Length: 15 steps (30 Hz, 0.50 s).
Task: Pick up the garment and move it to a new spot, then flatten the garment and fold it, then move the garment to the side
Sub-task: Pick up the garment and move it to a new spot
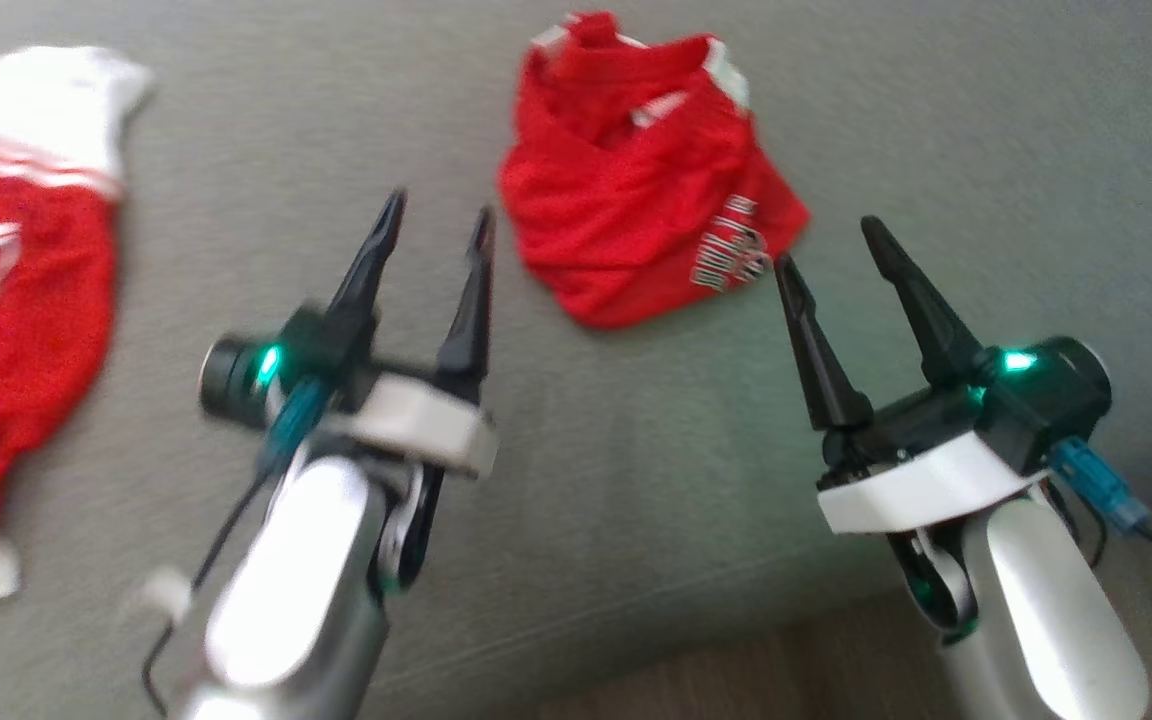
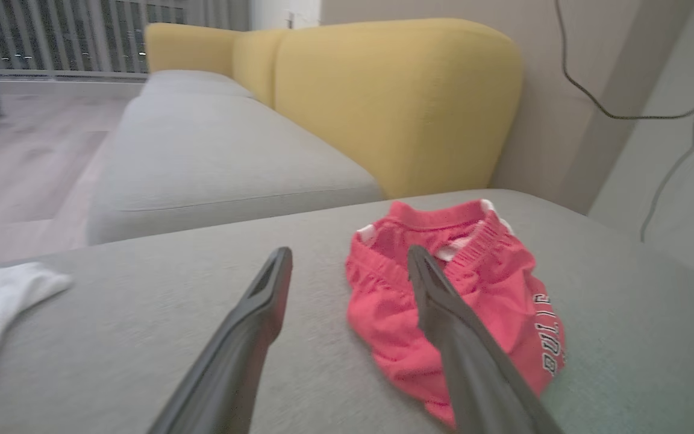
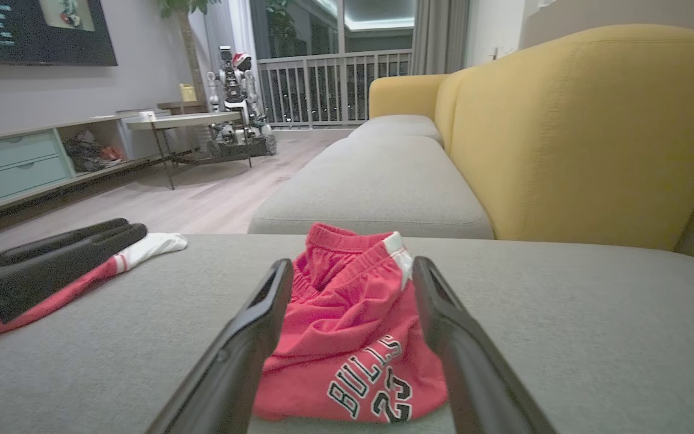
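The garment [image 1: 636,200] is a pair of red shorts with white trim and a black-and-white "BULLS 23" print, lying bunched and partly folded on the grey sofa seat [image 1: 636,480]. My left gripper [image 1: 440,208] hovers open just to its left, nothing between the fingers. My right gripper [image 1: 828,242] stands open by its lower right corner, close to the print. In the left wrist view the garment [image 2: 377,313] lies behind the right finger of my left gripper [image 2: 348,252]. In the right wrist view the garment [image 3: 347,325] sits between the fingers of my right gripper [image 3: 353,264], further out.
A second red and white garment [image 1: 26,300] lies spread at the seat's left. The yellow backrest [image 3: 576,132] rises behind the seat. The cushion's front edge and the wooden floor [image 1: 736,670] lie near me. A low table [image 3: 184,120] stands across the room.
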Motion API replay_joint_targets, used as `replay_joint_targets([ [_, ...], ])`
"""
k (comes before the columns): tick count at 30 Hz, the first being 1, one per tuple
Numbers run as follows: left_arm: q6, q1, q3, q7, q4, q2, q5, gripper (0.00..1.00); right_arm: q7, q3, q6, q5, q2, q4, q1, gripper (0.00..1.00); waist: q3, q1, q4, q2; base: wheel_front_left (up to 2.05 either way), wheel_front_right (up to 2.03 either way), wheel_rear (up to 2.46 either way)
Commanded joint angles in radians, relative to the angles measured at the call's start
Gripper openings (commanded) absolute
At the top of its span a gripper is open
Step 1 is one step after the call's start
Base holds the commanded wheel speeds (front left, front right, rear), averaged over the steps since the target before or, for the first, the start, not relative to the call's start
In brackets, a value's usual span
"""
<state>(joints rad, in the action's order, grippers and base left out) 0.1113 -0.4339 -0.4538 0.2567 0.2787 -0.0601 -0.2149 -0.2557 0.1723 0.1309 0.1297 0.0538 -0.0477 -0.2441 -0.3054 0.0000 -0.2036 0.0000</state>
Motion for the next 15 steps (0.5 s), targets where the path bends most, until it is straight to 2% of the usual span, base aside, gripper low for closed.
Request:
replay_joint_targets([
  [1, 0.017, 0.038, 0.053, 0.005, -0.084, -0.007, 0.004, 1.0, -0.006, 0.01, 0.0, -0.014, -0.004, 0.024, 0.013, 1.0, 0.083, 0.0, 0.103, 0.0, 0.0, 0.0, 0.0],
  [4, 0.049, 0.139, 0.113, 0.005, -0.198, -0.005, 0.019, 1.0, -0.006, -0.02, 0.0, -0.029, -0.004, 0.014, 0.041, 1.0, 0.115, 0.0, 0.163, 0.0, 0.0, 0.0, 0.0],
  [10, 0.084, 0.318, 0.185, 0.005, -0.351, 0.001, 0.083, 1.0, -0.006, -0.074, 0.0, -0.053, -0.004, -0.002, 0.107, 1.0, 0.177, 0.0, 0.256, 0.0, 0.0, 0.0, 0.0],
  [15, 0.101, 0.431, 0.207, 0.005, -0.392, 0.004, 0.131, 1.0, -0.006, -0.09, 0.0, -0.068, -0.004, 0.001, 0.159, 1.0, 0.215, 0.0, 0.292, 0.0, 0.0, 0.0, 0.0],
])
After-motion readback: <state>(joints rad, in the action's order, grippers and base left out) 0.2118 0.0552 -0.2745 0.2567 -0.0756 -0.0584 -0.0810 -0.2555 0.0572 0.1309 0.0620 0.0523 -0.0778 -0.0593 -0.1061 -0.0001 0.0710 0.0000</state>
